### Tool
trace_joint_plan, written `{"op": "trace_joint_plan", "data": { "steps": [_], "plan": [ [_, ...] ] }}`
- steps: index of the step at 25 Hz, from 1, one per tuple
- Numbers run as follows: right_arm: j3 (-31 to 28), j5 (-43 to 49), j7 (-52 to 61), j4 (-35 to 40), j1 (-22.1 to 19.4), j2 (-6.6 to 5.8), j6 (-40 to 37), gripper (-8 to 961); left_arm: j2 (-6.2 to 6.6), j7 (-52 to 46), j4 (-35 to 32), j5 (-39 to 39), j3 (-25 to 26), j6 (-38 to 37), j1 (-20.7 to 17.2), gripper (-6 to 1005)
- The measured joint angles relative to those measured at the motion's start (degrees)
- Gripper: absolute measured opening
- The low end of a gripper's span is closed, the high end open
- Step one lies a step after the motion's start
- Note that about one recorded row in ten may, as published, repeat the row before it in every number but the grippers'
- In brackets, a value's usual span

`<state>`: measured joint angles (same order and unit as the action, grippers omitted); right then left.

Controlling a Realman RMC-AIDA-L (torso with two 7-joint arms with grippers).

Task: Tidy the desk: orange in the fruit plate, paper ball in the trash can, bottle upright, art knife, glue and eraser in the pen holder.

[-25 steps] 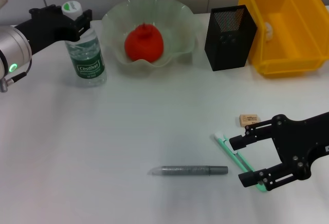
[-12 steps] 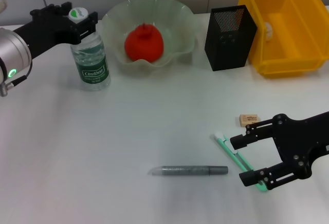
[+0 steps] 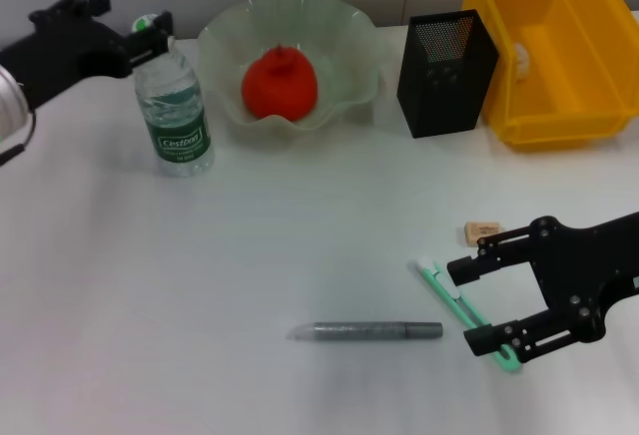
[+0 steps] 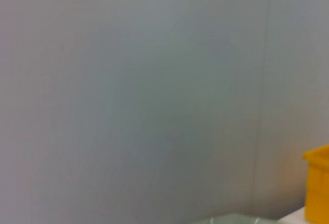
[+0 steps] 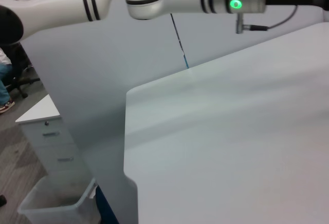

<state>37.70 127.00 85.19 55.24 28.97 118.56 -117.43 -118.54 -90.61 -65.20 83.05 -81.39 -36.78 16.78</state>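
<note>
Bottle [image 3: 174, 116] upright near the counter's [image 3: 200, 285] far left corner, cap up, label facing forward; left hand [image 3: 135, 41] just behind and beside the cap, fingers spread, nothing between them, apparently clear of the bottle, so that job reads as done; orange [image 3: 281, 83] settled in the ruffled glass fruit plate [image 3: 349, 66] at the far edge, likely done too; black mesh pen holder [image 3: 445, 74] next along that edge, upright, nothing seen poking above its rim; yellow trash bin [image 3: 559, 56] in the far right corner, a small pale lump at its inner wall, possibly the paper ball, too small to call.

Three small items left on the near half: grey pen-shaped item [image 3: 365, 331] lying flat, lengthwise, near the front edge at centre; green-and-white art knife [image 3: 461, 312] lying aslant toward the front right; tan eraser [image 3: 483, 230] flat, a little farther back.

Right hand [image 3: 477, 305] low over the front right, fingers wide and straddling the art knife's lower half, not gripping; a pose that looks set for a pinch across the slim body, then a carry to the pen holder; risk in that: a thin knife lying flat, easy to roll or skid if one finger touches first.
</note>
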Motion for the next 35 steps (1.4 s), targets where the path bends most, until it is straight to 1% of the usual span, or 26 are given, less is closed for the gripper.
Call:
{"op": "trace_joint_plan", "data": {
  "steps": [1, 3, 4, 5, 7, 8, 11, 12, 13, 15, 16, 17, 18, 19, 21, 22, 23, 26, 30, 33, 35],
  "plan": [
    [-0.1, -0.04, 0.21, 0.11, 0.0, 0.0, -0.04, 735, 0.01, 0.0, -0.62, -0.15, 1.07, -1.97, -0.33, 818],
    [-0.27, -0.18, 0.88, 0.54, -0.04, 0.0, -0.18, 735, 0.01, 0.0, -0.62, -0.15, 1.07, -1.97, -0.33, 818],
    [-0.35, -0.34, 1.17, 0.86, -0.13, 0.0, -0.22, 735, 0.03, 0.0, -1.54, -0.37, 6.03, -11.62, -0.95, 817],
    [-0.38, -0.73, 1.49, 1.29, -0.31, 0.0, -0.25, 735, 0.03, 0.0, -1.54, -0.37, 6.03, -11.62, -0.95, 817],
    [-0.42, -1.84, 2.06, 2.31, -0.74, 0.04, -0.34, 735, 0.16, 0.03, -1.14, -0.48, 12.4, -24.18, -1.22, 817],
    [-0.42, -2.35, 2.35, 2.75, -0.92, 0.06, -0.38, 735, 0.24, 0.17, -0.39, -0.49, 15.95, -31.79, -1.37, 817],
    [-0.43, -3.17, 4.38, 4.63, -1.22, 0.11, -0.15, 735, 0.45, 1.54, 1.14, -0.24, 21.89, -44.76, -1.6, 816],
    [-0.44, -3.21, 5.23, 5.23, -1.22, 0.14, -0.07, 735, 0.58, 2.64, 2.41, -0.01, 25.17, -51.47, -1.8, 816],
    [-0.44, -3.23, 6.11, 5.86, -1.17, 0.18, -0.03, 735, 0.66, 3.1, 3.17, 0.12, 26.74, -54.58, -1.93, 816],
    [-0.41, -3.25, 8.19, 7.39, -0.92, 0.27, 0.05, 735, 1.26, 4.0, 4.99, 0.48, 29.07, -60.45, -2.06, 816],
    [-0.32, -3.25, 9.57, 8.3, -0.79, 0.31, 0.19, 735, 2.06, 4.35, 6.56, 0.94, 29.96, -63.91, -2.07, 815],
    [0.01, -3.26, 12.88, 10.29, -0.5, 0.38, 0.95, 734, 2.06, 4.35, 6.56, 0.94, 29.96, -63.91, -2.07, 815],
    [0.28, -3.23, 14.95, 11.41, -0.3, 0.4, 1.53, 734, 3.34, 4.56, 8.85, 1.62, 30.17, -67.82, -2.04, 815],
    [0.28, -3.23, 14.95, 11.41, -0.3, 0.4, 1.53, 734, 4.21, 5.17, 10.56, 2.61, 30.01, -70.68, -1.96, 815],
    [1.41, -2.91, 20.07, 13.8, 0.36, 0.28, 2.97, 734, 4.52, 5.97, 11.4, 3.73, 30.0, -72.38, -1.9, 815],
    [3.45, -2.18, 25.14, 16.37, 1.28, -0.03, 4.3, 734, 4.56, 6.7, 11.78, 4.91, 30.01, -73.34, -1.86, 815],
    [3.45, -2.18, 25.14, 16.37, 1.28, -0.03, 4.3, 734, 4.56, 7.15, 11.94, 5.8, 30.03, -73.73, -1.79, 814],
    [7.52, 1.51, 33.61, 19.32, 3.75, -0.75, 5.85, 734, 4.38, 8.32, 12.1, 10.11, 29.95, -74.23, -1.32, 814],
    [12.49, 9.98, 44.68, 19.37, 9.77, -1.7, 6.41, 734, 4.14, 10.16, 12.19, 13.73, 29.98, -74.69, -0.81, 813],
    [15.62, 17.07, 51.87, 17.07, 15.52, -1.96, 6.54, 734, 3.74, 11.33, 12.22, 16.21, 29.98, -74.63, -0.46, 813],
    [17.4, 21.42, 55.97, 14.1, 19.33, -2.06, 6.66, 734, 3.28, 11.89, 12.36, 18.35, 29.99, -74.56, 0.02, 813]
  ]
}}
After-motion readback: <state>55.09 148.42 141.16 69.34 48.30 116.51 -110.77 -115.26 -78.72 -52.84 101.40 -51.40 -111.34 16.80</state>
